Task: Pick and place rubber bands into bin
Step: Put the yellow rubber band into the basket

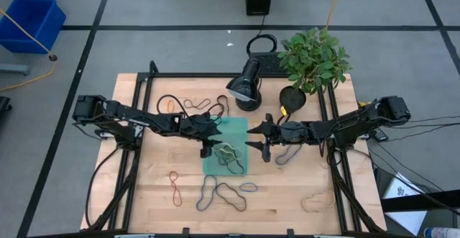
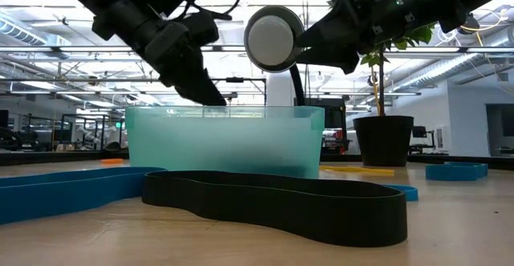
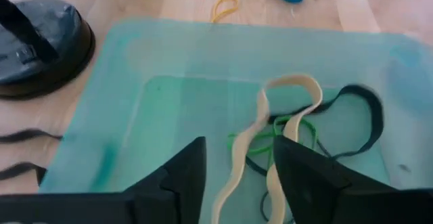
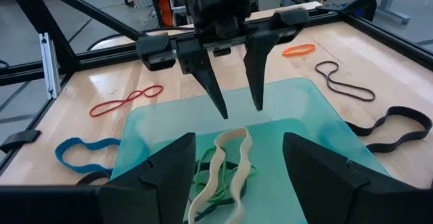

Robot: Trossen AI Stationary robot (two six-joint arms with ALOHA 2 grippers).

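The teal bin point(image 1: 233, 126) stands at the table's middle. A tan rubber band point(image 3: 287, 109), a green one point(image 3: 254, 143) and a black one point(image 3: 362, 119) lie on its floor. My left gripper point(image 3: 237, 160) hangs open above the bin, slanting down from the table's left. The tan band lies below the gap between its fingers, apart from them, as the right wrist view shows point(image 4: 223, 156). My right gripper point(image 4: 238, 143) is open too, reaching over the bin's right side point(image 1: 253, 137) with nothing between its fingers. More rubber bands lie loose on the wood.
Around the bin lie a red band point(image 1: 175, 188), blue and black bands point(image 1: 219, 193) near the front, a tan one point(image 1: 313, 203) at the front right and black ones point(image 1: 183, 105) at the far left. A lamp point(image 1: 244, 87) and a potted plant point(image 1: 313, 58) stand behind.
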